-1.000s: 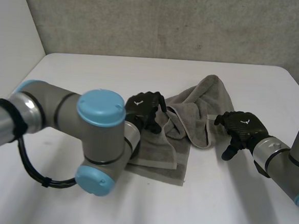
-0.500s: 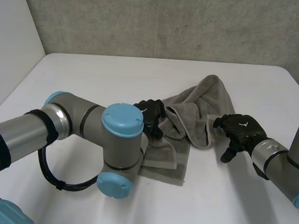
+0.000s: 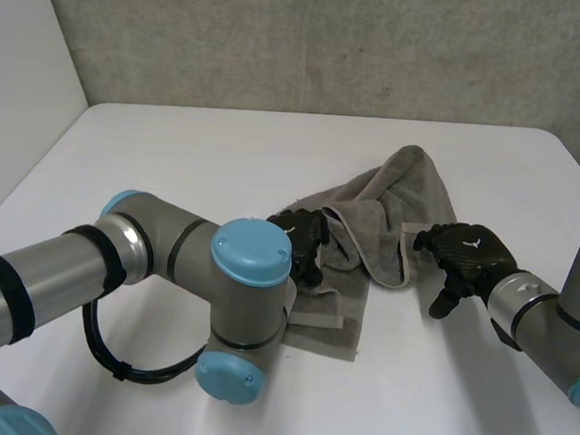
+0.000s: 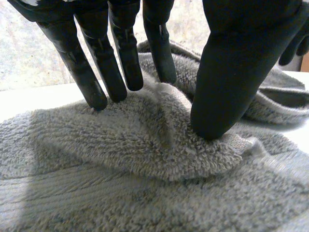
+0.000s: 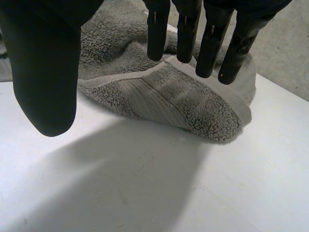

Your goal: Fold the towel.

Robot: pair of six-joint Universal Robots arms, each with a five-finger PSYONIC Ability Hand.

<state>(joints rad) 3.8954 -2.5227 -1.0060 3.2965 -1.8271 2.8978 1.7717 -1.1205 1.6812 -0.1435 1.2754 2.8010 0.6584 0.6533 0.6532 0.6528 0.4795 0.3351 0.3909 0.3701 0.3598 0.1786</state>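
We find no words, numbers or brand names that can be read anywhere in these views. The one sign is a small white emblem on the back of each hand, shaped roughly like a wide V. We make out no letters in it.
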